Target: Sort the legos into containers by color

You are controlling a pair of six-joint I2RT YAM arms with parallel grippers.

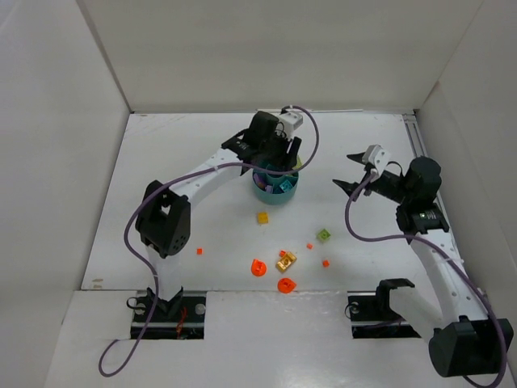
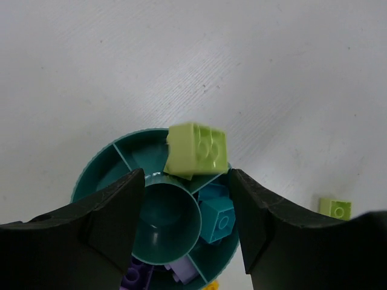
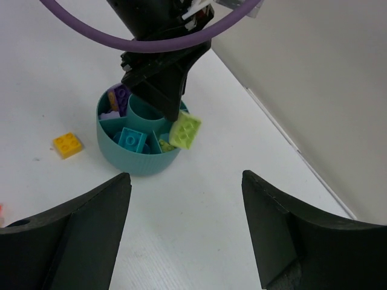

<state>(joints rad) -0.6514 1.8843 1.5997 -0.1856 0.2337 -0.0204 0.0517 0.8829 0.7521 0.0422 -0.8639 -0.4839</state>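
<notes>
The teal dish [image 1: 275, 195] stands mid-table, a centre cup ringed by sections [image 2: 91, 176]. It holds turquoise bricks [image 2: 217, 220] and purple ones [image 2: 138, 276]. My left gripper [image 1: 279, 166] hangs just over the dish with its jaws open [image 2: 186, 181]. A lime green brick [image 2: 196, 149] sits tilted at the dish's rim just beyond the fingertips, held by neither finger; it also shows in the right wrist view [image 3: 185, 131]. My right gripper [image 1: 346, 172] is open and empty to the right of the dish [image 3: 185, 175].
Loose pieces lie in front of the dish: a yellow brick [image 1: 262, 217], a lime one [image 1: 323, 235], a gold one [image 1: 285, 260], two orange round ones [image 1: 258, 267] [image 1: 286, 284] and orange dots [image 1: 199, 250]. White walls enclose the table.
</notes>
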